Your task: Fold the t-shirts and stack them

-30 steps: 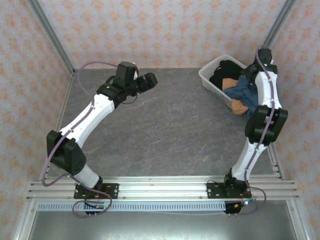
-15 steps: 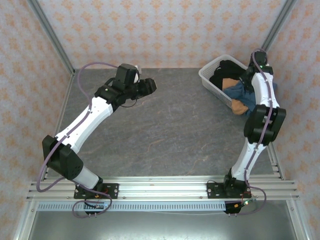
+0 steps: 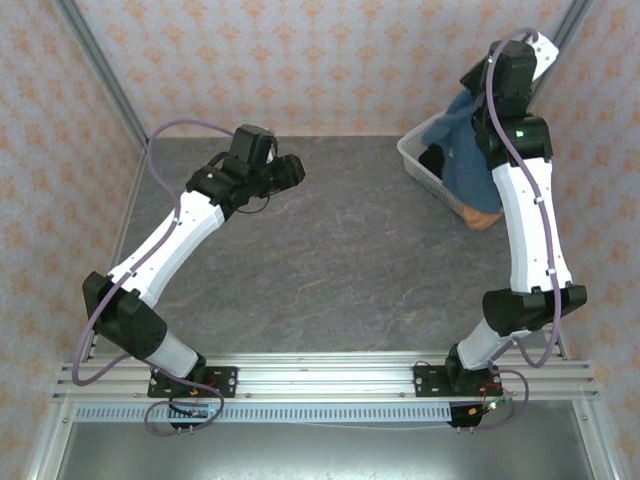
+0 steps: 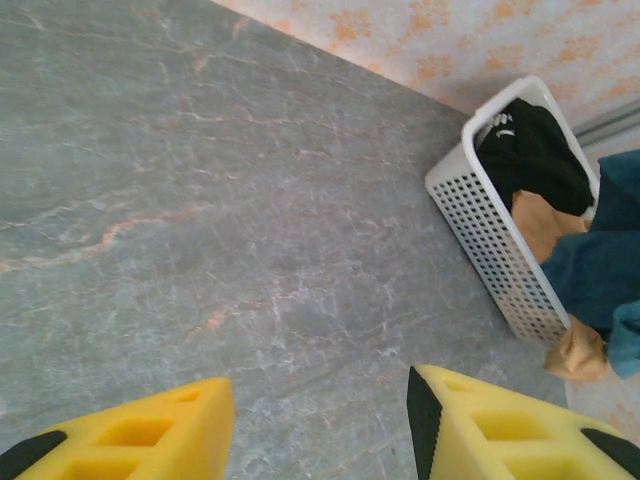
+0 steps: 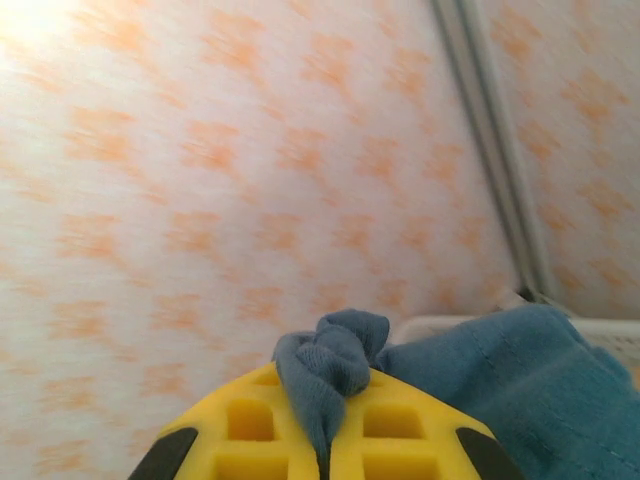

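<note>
Right arm point(image 3: 525, 200): raised at far-right corner, jaws clamped on blue tee point(image 3: 462, 140).
Left arm point(image 3: 180, 230): we see jaws apart over open tabletop point(image 3: 350, 250).

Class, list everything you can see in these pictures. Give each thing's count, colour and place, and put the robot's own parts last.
slate-blue cloth t-shirt: one, slate blue, hanging from the right pincer above the basket
black cloth t-shirt: one, black, inside the basket
tan-brown cloth t-shirt: one, tan, in the basket, part spilling over its rim
white plastic lattice basket: one, white, far right corner of the table
grey marbled table top: one, grey, under both arms
left pincer: one, yellow fingers, open, over bare table
right pincer: one, yellow fingers, shut on the slate-blue cloth t-shirt
</note>
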{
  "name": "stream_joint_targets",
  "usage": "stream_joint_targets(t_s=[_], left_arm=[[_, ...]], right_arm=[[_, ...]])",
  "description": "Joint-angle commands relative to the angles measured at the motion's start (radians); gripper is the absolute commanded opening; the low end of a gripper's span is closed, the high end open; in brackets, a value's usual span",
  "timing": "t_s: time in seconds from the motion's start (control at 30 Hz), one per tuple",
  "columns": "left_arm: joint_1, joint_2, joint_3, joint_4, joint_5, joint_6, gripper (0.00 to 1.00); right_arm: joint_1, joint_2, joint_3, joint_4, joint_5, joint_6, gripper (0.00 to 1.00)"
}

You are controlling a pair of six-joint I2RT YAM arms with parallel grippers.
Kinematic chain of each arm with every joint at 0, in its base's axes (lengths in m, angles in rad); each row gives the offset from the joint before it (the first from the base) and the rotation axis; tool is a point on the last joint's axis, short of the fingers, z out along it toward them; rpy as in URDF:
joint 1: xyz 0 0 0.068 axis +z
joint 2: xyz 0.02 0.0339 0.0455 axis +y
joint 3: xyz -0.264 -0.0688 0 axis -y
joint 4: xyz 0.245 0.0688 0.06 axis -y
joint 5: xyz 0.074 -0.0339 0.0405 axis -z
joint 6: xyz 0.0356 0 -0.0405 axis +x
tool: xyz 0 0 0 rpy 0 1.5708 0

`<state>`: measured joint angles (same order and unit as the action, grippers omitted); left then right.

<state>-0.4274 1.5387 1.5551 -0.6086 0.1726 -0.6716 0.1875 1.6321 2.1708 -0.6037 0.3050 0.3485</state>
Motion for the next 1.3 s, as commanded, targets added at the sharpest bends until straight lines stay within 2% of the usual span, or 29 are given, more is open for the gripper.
stream_joint_targets(t_s=[0.0,0.17,0.3,0.37,0.4,0.43,0.47,0.53,0.6,0.77,0.87,0.93,1.07,1.27], left_arm=[[0.023,-0.026,0.045,-0.118,-0.176,0.018,0.52],[0.088,-0.111,0.048,-0.249,-0.385,-0.022,0.53],[0.157,-0.178,0.031,-0.310,-0.435,-0.023,0.59],[0.190,-0.206,0.014,-0.340,-0.450,-0.019,0.64],[0.202,-0.219,0.004,-0.354,-0.456,-0.020,0.66],[0.217,-0.232,-0.010,-0.366,-0.453,-0.020,0.67],[0.228,-0.242,-0.027,-0.371,-0.441,-0.021,0.67],[0.249,-0.263,-0.067,-0.377,-0.390,-0.023,0.68],[0.256,-0.265,-0.105,-0.392,-0.342,-0.022,0.68],[0.256,-0.242,-0.215,-0.417,-0.193,-0.064,0.69],[0.256,-0.218,-0.329,-0.349,-0.047,-0.162,0.72],[0.257,-0.201,-0.414,-0.270,0.034,-0.250,0.74],[0.251,-0.144,-0.506,-0.093,0.129,-0.358,0.78],[0.174,0.075,-0.422,-0.078,0.135,-0.330,0.78]], right_arm=[[0.135,0.000,0.133,0.035,0.059,-0.111,0.00],[0.393,0.084,0.231,0.001,0.065,-0.124,0.00],[0.539,0.176,0.209,-0.051,0.022,-0.017,0.00],[0.574,0.247,0.176,-0.073,-0.053,0.079,0.00],[0.575,0.284,0.175,-0.099,-0.108,0.138,0.03],[0.575,0.328,0.172,-0.122,-0.177,0.179,0.17],[0.575,0.364,0.176,-0.137,-0.231,0.193,0.26],[0.575,0.417,0.192,-0.224,-0.243,0.227,0.34],[0.565,0.405,0.123,-0.229,-0.240,0.233,0.34],[0.502,0.266,-0.224,-0.050,-0.327,0.289,0.32],[0.453,0.226,-0.398,0.016,-0.378,0.335,0.30],[0.426,0.244,-0.452,0.038,-0.432,0.345,0.31],[0.388,0.359,-0.415,0.033,-0.547,0.326,0.42],[0.359,0.612,-0.193,-0.003,-0.677,0.355,0.50]])
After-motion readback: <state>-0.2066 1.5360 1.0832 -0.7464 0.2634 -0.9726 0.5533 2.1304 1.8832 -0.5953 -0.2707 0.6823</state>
